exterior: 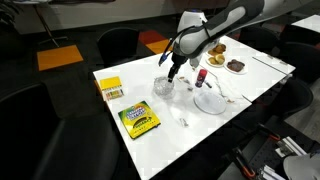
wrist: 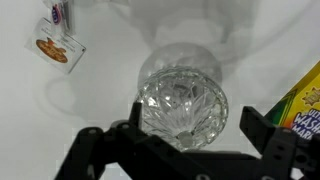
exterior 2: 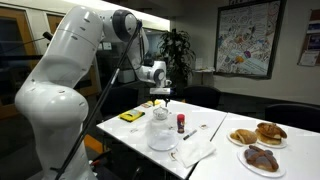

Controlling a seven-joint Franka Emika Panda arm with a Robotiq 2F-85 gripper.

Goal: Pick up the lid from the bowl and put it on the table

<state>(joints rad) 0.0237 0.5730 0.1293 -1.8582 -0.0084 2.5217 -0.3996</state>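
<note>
— What did you count?
— I counted one small round clear glass bowl (exterior: 164,86), one larger flat clear round plate (exterior: 210,101) and one little red bottle (exterior: 201,77).
— Boxes?
— Two: a small yellow cardboard box (exterior: 111,88) and a green-and-yellow crayon box (exterior: 139,121).

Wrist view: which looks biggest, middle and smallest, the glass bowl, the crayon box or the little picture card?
1. Glass bowl, nearest the camera.
2. Picture card.
Crayon box: only a corner shows, so I can't rank it.

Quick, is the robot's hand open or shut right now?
Gripper: open, holding nothing, hovering right above the lid.
</note>
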